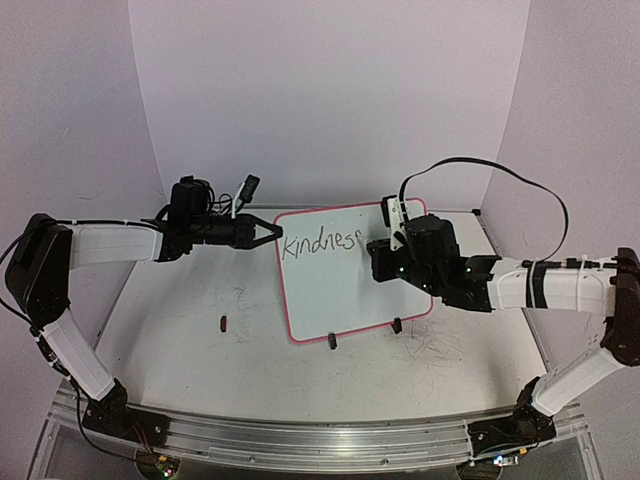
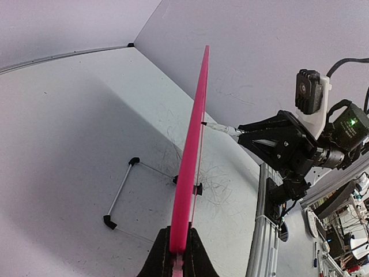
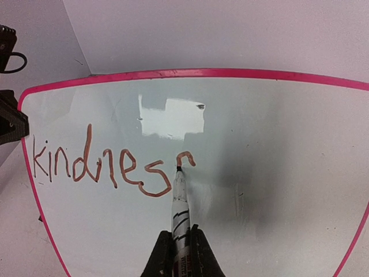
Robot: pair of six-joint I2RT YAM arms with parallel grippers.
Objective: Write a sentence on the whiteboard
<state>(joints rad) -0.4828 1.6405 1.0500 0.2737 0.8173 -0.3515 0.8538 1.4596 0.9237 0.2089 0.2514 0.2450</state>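
Observation:
The whiteboard (image 1: 345, 285), white with a pink frame (image 3: 202, 73), stands tilted on the table. My left gripper (image 1: 277, 233) is shut on its left edge; the left wrist view shows the pink frame (image 2: 193, 144) edge-on between the fingers (image 2: 161, 254). My right gripper (image 3: 180, 234) is shut on a white marker (image 3: 180, 205), whose tip touches the board. The sentence (image 3: 98, 164) reads "kindnes" followed by the top curl of another letter; it also shows from above as writing (image 1: 318, 243). From above, the right gripper (image 1: 380, 247) hovers over the board's upper middle.
Two black clip feet (image 1: 331, 342) (image 1: 396, 325) sit on the board's near edge. A small dark cap-like piece (image 1: 224, 322) lies on the table left of the board. A thin wire stand (image 2: 122, 193) rests behind the board. A metal rail (image 1: 320, 440) lines the near edge.

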